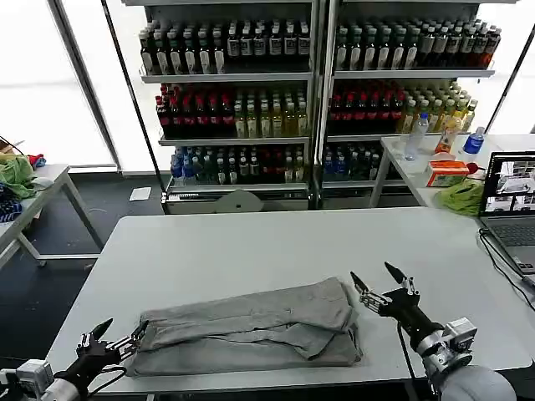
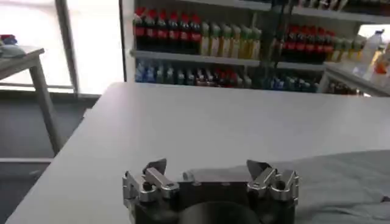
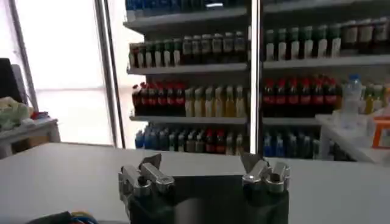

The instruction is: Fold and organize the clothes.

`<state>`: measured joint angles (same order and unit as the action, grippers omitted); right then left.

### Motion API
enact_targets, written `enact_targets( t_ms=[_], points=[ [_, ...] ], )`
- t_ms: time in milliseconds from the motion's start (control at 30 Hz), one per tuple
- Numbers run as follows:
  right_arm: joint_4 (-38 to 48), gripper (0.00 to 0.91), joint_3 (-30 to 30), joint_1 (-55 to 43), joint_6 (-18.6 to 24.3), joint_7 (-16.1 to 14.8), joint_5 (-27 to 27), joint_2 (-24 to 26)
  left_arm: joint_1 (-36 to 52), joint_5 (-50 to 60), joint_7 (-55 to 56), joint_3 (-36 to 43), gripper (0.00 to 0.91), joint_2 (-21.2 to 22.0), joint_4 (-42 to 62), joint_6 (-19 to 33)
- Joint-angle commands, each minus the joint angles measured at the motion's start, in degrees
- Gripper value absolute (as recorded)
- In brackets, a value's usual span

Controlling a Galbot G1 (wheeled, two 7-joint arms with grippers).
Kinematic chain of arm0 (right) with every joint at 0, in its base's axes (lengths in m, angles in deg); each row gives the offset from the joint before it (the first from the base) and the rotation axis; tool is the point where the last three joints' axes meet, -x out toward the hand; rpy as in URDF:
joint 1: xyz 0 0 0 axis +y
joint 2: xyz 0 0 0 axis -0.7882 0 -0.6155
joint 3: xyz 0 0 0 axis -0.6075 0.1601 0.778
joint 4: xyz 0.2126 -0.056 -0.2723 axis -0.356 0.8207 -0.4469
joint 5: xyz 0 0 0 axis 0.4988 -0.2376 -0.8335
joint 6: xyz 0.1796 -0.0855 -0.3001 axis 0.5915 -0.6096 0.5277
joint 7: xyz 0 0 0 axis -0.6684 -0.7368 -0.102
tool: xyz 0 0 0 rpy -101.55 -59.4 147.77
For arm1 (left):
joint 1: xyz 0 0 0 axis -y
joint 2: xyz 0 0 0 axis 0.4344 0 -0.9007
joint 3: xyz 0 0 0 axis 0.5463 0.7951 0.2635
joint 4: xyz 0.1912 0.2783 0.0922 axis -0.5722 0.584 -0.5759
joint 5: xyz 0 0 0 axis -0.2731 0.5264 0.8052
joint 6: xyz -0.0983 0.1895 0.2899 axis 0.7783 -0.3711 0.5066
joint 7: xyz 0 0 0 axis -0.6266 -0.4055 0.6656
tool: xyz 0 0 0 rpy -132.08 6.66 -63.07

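1. A light grey shirt (image 1: 255, 327) is seen folded into a long bundle, lying flat near the front edge of the white counter (image 1: 251, 246).
2. The left hand (image 1: 117, 338) is held released, fingers spread, just beside the bundle's left end, at the counter's front left corner.
3. The right hand (image 1: 380, 284) is held released, fingers apart, just off the bundle's right end and raised slightly above the counter.
4. In the left wrist view, grey cloth (image 2: 341, 179) is seen lying beyond the open left hand (image 2: 210, 176).

Bottle-filled shelves (image 1: 309, 92) behind a white table (image 1: 251, 251), laptop (image 1: 512, 205) at right
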<state>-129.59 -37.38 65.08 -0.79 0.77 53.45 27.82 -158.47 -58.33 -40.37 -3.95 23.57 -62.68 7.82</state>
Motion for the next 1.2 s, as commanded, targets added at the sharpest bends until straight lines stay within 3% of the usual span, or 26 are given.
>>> enact_targets(
  t_ms=[33, 267, 700, 733, 800, 867, 1200],
  points=[
    [5.32, 0.907, -1.93, 2.25, 13.16, -3.09, -5.21, -2.19, -0.28, 1.98, 5.58, 4.91, 0.907, 8.42, 0.96, 8.23],
    [4.05, 0.907, -2.04, 2.86, 12.55, -2.80, -6.04, -2.00, 1.28, 5.95, 8.40, 10.20, 0.907, 12.42, 1.87, 7.63],
    [3.00, 0.907, -1.70, 2.26, 11.13, -2.48, -3.29, -0.74, 4.10, 9.08, 8.85, 13.48, 0.907, 14.05, 8.09, 8.34],
    [2.95, 0.907, -1.67, 2.22, 11.11, -2.51, -3.28, -0.75, 4.12, 8.90, 8.65, 13.38, 0.474, 14.05, 8.57, 8.28],
    [2.85, 0.907, -1.56, 2.16, 10.99, -2.50, -3.17, -0.75, 4.00, 8.47, 8.50, 13.44, 0.060, 14.03, 8.84, 8.40],
    [2.77, 0.907, -1.49, 2.05, 10.89, -2.49, -2.94, -0.78, 3.86, 8.37, 8.45, 13.66, 0.010, 14.33, 8.79, 8.85],
    [2.42, 0.907, -1.44, 1.86, 10.22, -2.39, -2.15, -0.59, 4.26, 7.95, 8.36, 15.05, 0.010, 14.87, 8.97, 9.60]
  ],
)
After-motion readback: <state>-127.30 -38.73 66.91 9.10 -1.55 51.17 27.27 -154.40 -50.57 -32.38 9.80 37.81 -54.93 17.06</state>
